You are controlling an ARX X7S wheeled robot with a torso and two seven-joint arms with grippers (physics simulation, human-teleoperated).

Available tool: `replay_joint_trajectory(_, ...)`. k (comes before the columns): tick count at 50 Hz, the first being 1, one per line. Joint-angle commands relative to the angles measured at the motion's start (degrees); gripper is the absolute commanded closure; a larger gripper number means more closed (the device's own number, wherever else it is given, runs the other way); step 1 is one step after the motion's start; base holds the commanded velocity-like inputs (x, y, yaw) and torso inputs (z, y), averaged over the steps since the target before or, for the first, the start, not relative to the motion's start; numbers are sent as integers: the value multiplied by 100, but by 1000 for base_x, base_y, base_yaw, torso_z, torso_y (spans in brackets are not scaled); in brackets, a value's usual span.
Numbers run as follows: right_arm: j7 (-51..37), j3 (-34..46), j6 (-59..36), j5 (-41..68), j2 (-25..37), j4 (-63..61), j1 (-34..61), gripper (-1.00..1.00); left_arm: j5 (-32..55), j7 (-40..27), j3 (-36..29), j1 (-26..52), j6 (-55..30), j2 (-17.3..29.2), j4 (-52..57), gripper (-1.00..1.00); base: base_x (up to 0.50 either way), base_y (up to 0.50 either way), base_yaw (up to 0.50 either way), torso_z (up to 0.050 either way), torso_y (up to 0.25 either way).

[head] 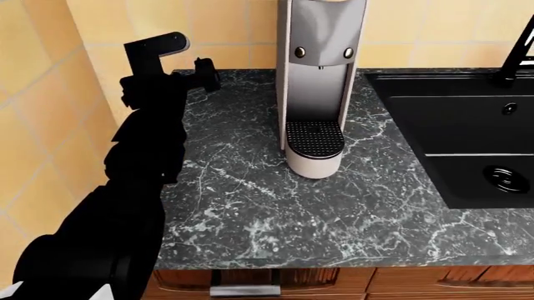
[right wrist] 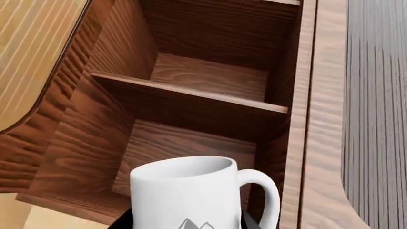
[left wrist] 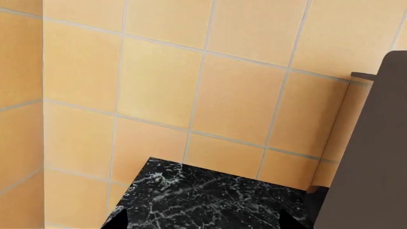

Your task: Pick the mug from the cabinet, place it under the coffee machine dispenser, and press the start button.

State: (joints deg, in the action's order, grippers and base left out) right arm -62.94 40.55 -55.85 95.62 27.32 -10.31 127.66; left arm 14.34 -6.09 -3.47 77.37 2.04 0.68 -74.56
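The mug (right wrist: 188, 193) sat at the bottom centre of the right wrist view, upright, handle toward the frame's right, in front of the open wooden cabinet (right wrist: 190, 95). Dark finger tips showed at both its lower sides; the right gripper seemed to be pinching it, though the contact was cut off.

In the head view, the coffee machine (head: 319, 81) stood upper centre on the marble counter (head: 292, 212), its drip tray (head: 314, 138) bare. The left gripper (head: 200, 78) hung at upper left; whether spread or pressed together could not be told. A black sink (head: 454, 131) lay at right.
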Motion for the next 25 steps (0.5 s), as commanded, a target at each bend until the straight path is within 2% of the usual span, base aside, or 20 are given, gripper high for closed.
replay_joint_trajectory(1, -239, -165, 101, 340, 211, -651, -589, 100, 15, -1, -36, -5, 1, 9, 14, -100, 0, 0, 0, 0, 0)
replay_joint_trajectory(14, -938, -195, 189, 1127, 710, -1346, -1190, 100, 36, 12, -117, -12, 3, 11, 29, -100, 0, 0, 0, 0, 0)
replay_joint_trajectory(25, -892, -352, 408, 1100, 1172, -1788, -1855, 100, 67, 37, -161, -14, 23, 13, 11, -100, 0, 0, 0, 0, 0)
